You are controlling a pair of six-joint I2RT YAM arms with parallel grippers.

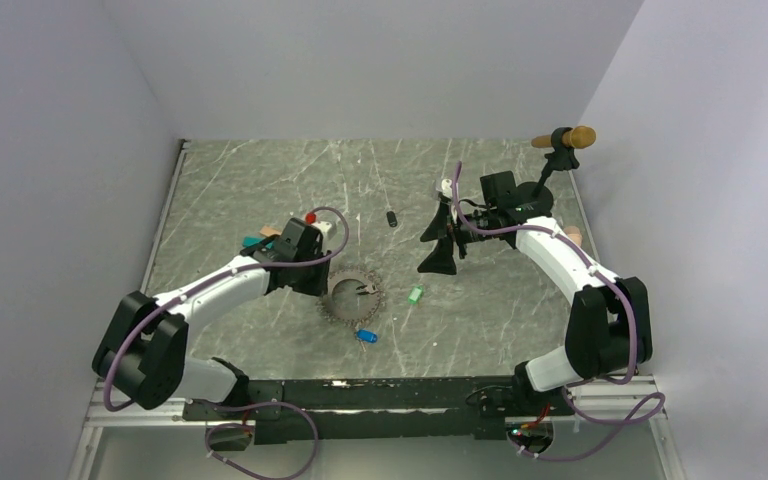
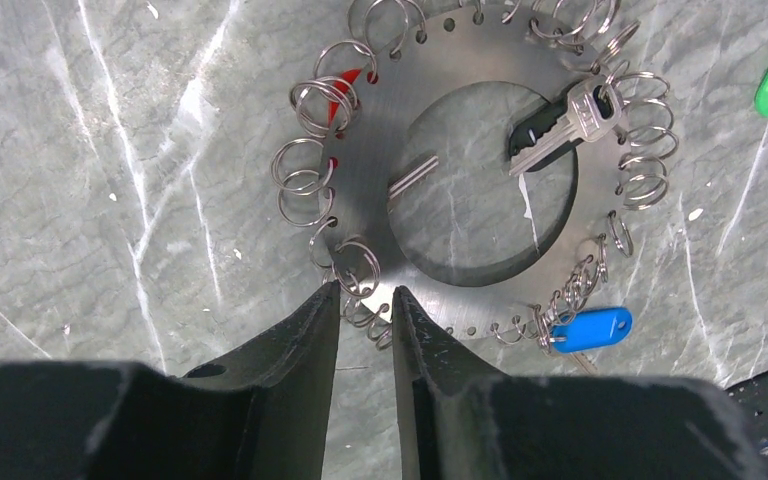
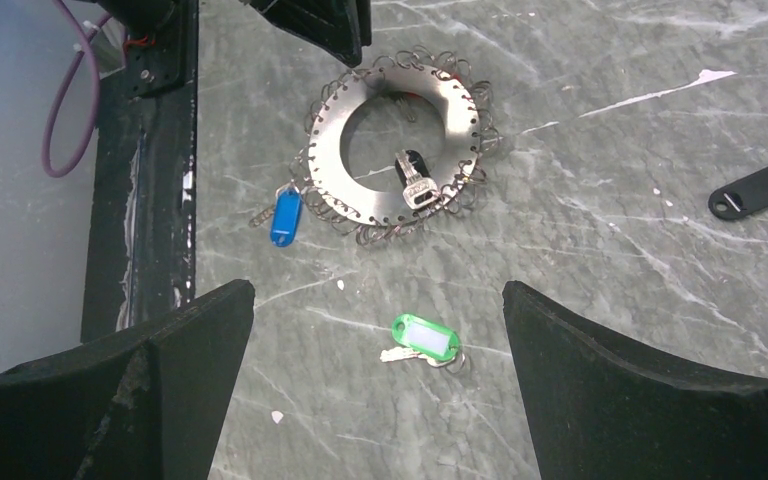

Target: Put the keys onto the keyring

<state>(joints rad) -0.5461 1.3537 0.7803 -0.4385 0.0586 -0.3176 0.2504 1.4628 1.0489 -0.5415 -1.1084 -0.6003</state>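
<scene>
Right gripper (image 3: 377,290): fingers spread wide, nothing held. Green key (image 3: 425,338) lies just ahead, in line with the gap, long axis across it, blade toward the finger on the view's left. Right arm is the nearer one.

Beyond it is the keyring (image 3: 332,150), flat. The blue key (image 3: 286,215) touches its fringe; whether it is threaded on, I cannot tell.

Farthest, the left gripper (image 2: 365,295) has its fingers nearly pressed together over the rim loops; a true pinch is unclear.
</scene>
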